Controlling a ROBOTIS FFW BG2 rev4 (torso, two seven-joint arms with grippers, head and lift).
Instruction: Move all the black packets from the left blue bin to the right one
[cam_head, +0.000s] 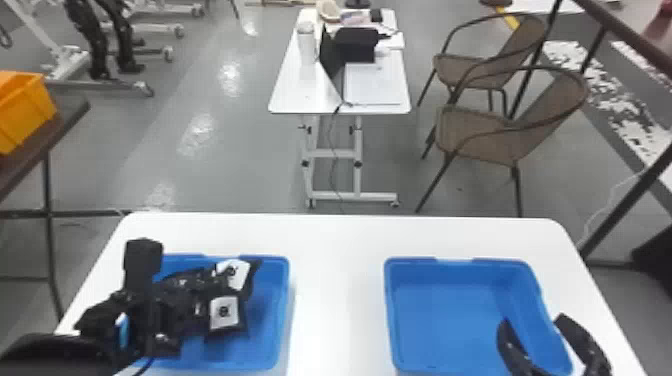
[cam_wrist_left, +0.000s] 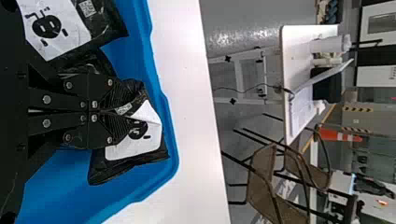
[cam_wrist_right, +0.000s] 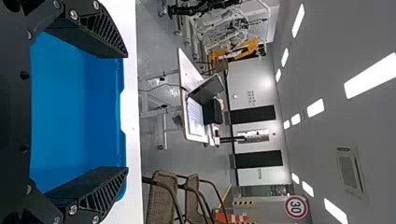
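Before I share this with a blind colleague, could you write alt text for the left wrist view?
The left gripper pinches a white-labelled black packet over the left blue bin; another labelled packet lies nearby, and the bin sits on a white table.

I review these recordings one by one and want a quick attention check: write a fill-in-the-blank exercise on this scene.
The left hand grips a black packet whose label is coloured ____.
The right hand is ____, not shut.
The left bin and right bin are both coloured ____.
Of the two, more packets lie in the ____ one.

Missing words: white; open; blue; left.
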